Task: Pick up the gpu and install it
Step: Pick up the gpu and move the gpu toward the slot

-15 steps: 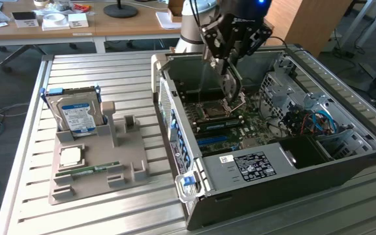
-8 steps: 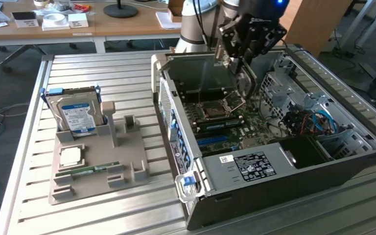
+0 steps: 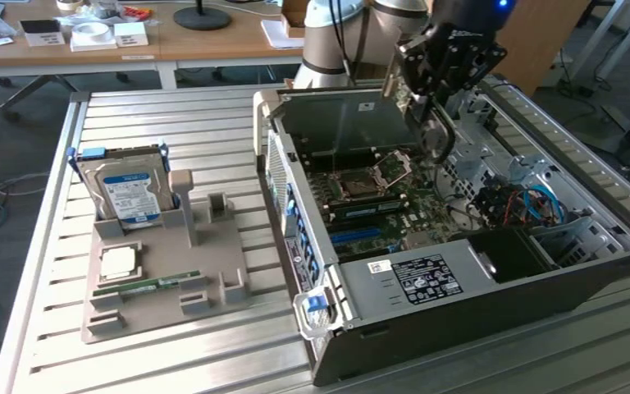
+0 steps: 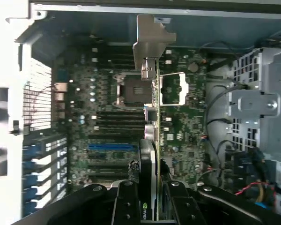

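My gripper [image 3: 433,97] hangs over the open computer case [image 3: 446,283] and is shut on the gpu [image 3: 438,131]. The card is held upright above the motherboard [image 3: 386,197], clear of it. In the wrist view the gpu [image 4: 153,140] shows edge-on as a thin strip running away from the gripper [image 4: 152,208]. Its silver metal bracket [image 4: 152,40] is at the far end, and one black finger [image 4: 126,201] presses on each side of the near end. A blue expansion slot [image 4: 110,146] lies on the board beside the card's line.
On the exterior view's left a grey fixture tray [image 3: 200,308] holds a silver blue-labelled hard drive [image 3: 129,193], a square processor [image 3: 118,261] and a green memory stick [image 3: 145,286]. Coloured cables [image 3: 528,205] and drive cages crowd the case's right side. A desk stands behind.
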Controlling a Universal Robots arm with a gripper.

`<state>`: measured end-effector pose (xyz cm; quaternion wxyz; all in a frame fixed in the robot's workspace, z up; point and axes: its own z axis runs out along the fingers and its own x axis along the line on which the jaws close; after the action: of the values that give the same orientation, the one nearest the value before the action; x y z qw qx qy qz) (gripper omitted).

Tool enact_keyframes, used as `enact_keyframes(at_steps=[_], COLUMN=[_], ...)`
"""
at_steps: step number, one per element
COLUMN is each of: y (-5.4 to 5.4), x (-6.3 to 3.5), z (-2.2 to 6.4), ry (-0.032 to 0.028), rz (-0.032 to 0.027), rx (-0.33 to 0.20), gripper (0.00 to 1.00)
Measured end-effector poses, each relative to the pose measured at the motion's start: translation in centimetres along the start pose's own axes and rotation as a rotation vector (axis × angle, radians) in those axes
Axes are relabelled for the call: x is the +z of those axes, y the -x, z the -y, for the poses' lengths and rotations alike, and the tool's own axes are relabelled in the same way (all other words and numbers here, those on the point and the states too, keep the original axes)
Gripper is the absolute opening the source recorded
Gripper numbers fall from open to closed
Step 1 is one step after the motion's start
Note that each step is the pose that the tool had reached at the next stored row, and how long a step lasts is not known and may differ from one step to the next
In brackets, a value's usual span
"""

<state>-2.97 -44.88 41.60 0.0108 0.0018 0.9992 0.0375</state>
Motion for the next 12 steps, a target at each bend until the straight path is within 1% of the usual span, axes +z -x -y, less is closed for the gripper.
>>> enact_keyframes(at_steps=[12], y=[5.4], x=[0.12], z=[-0.02], ry=[0.0001], rz=[0.0000], rx=[0.000], gripper=[0.27])
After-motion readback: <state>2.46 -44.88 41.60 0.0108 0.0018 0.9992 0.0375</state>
